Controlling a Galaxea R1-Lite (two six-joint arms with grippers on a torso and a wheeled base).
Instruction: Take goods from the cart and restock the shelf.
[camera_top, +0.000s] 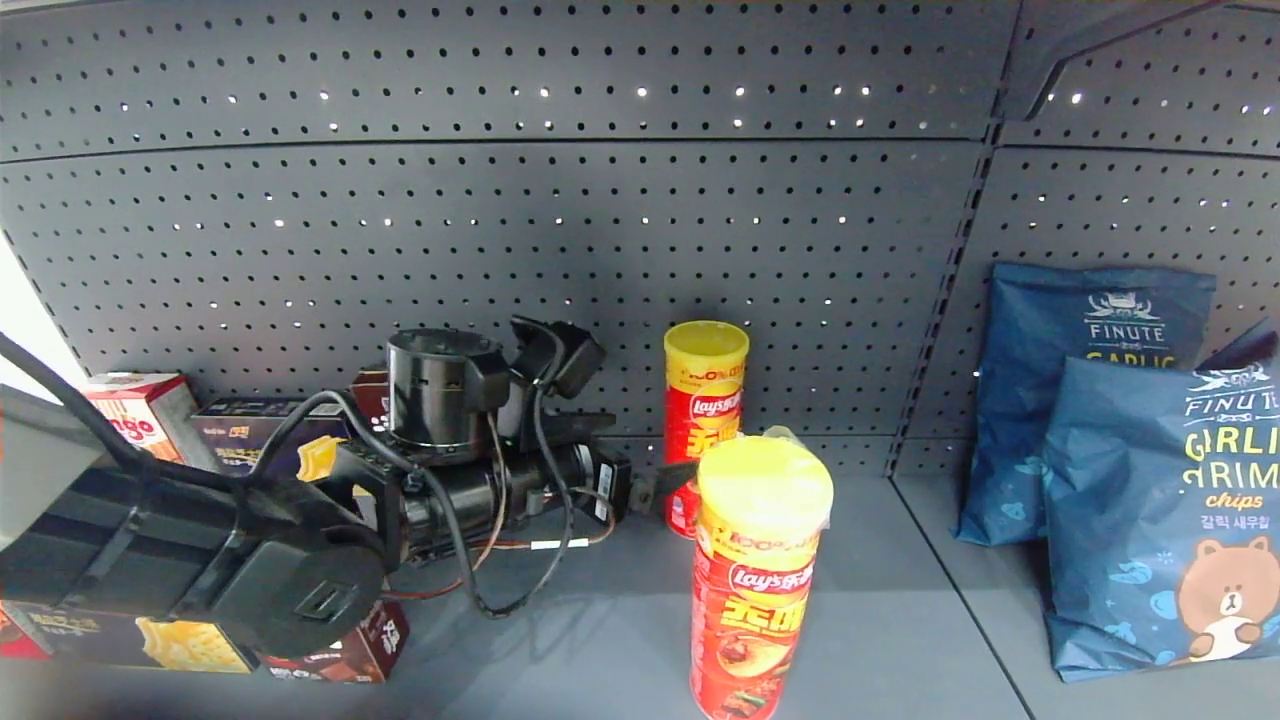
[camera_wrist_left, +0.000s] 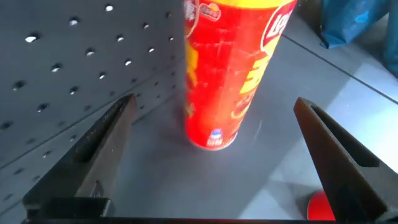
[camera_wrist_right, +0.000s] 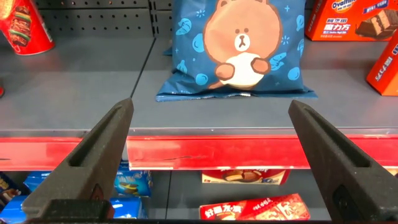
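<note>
My left gripper (camera_wrist_left: 214, 102), jaws spread, sits just short of the chips can (camera_wrist_left: 217, 81) upright by the pegboard (camera_wrist_left: 62, 62) on the shelf (camera_top: 880, 600); it's likely light, stiff and slick, so I'd pinch mid-body.

The head camera looks forward and down onto the shelf (camera_top: 600, 620) from close by. The left wrist camera sits low on that deck, very near the rear chip can (camera_wrist_left: 217, 74), which the head view shares. The right wrist camera stands off, level with the shelf's front edge, facing the bear bag (camera_wrist_right: 239, 50), likewise shared.
</note>
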